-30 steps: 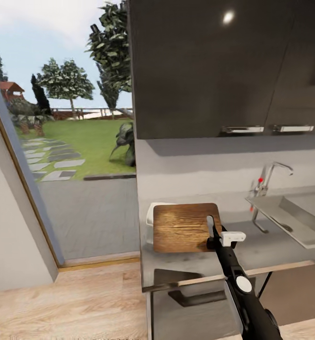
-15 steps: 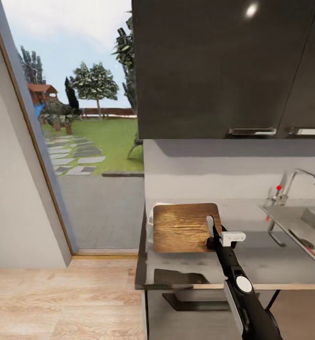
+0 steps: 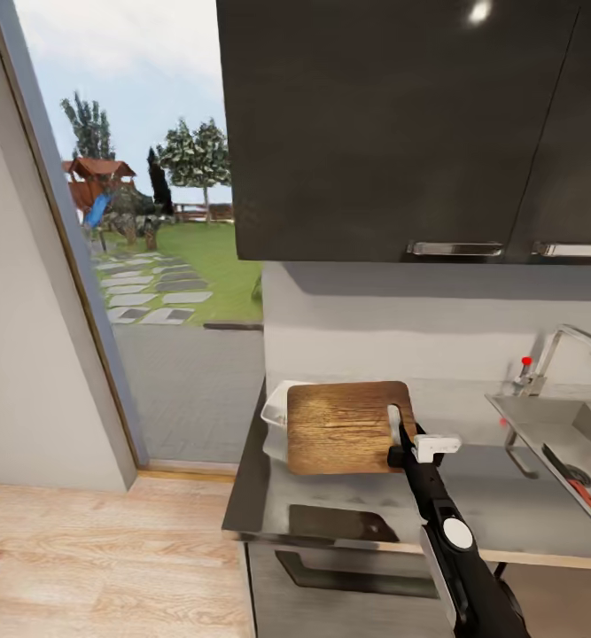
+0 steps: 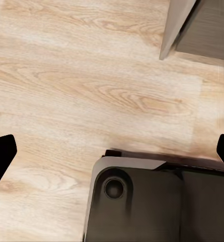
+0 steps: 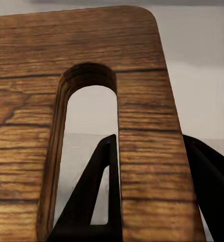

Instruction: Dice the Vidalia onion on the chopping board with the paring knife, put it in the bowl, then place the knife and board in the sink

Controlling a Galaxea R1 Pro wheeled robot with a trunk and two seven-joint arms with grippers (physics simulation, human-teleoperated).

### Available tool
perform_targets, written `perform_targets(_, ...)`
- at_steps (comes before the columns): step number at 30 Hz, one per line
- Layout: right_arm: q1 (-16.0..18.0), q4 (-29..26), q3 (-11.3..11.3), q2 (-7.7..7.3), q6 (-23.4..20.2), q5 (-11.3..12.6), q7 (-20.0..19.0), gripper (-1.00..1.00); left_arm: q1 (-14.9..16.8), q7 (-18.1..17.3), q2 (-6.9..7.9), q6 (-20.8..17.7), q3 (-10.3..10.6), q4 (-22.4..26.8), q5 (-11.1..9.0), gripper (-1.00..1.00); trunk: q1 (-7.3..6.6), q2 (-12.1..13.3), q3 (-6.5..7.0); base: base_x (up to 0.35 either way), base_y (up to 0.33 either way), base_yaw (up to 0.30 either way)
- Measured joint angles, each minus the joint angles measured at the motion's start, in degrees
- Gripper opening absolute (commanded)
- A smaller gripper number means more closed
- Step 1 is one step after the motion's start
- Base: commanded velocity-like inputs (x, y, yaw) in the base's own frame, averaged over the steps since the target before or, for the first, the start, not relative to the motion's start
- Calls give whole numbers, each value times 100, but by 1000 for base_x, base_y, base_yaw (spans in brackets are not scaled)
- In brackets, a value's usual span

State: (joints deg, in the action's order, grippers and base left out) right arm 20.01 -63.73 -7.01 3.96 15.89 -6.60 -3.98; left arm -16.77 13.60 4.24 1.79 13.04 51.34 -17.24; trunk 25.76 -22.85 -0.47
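My right gripper (image 3: pixel 400 450) is clamped on the chopping board (image 3: pixel 344 427), carrying it, probably bound for the sink (image 3: pixel 552 431); left gripper (image 4: pixel 112 151) spread apart.

Daylight pours in from the garden opening at the left of the head view, bright and even. A small glare spot sits on the dark upper cabinet (image 3: pixel 479 11) at the top right, which casts a soft shadow band on the wall below. The countertop (image 3: pixel 348 496) mirrors dark shapes. The render is slightly soft; in the right wrist view the chopping board (image 5: pixel 142 126) looms sharp-grained.
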Motion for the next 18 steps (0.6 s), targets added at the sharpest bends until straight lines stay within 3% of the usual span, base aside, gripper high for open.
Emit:
perform_targets(9, 0, 0, 0, -2, -1, 2, -14, -100, 0, 0, -1, 3, 0, 0, 0, 100, 0, 0, 9, 0, -307, -103)
perform_targets(18, 0, 2, 1, -1, 0, 1, -13, -100, -1, 0, -3, 2, -1, 1, 0, 100, 0, 0, 11, 0, -307, -13)
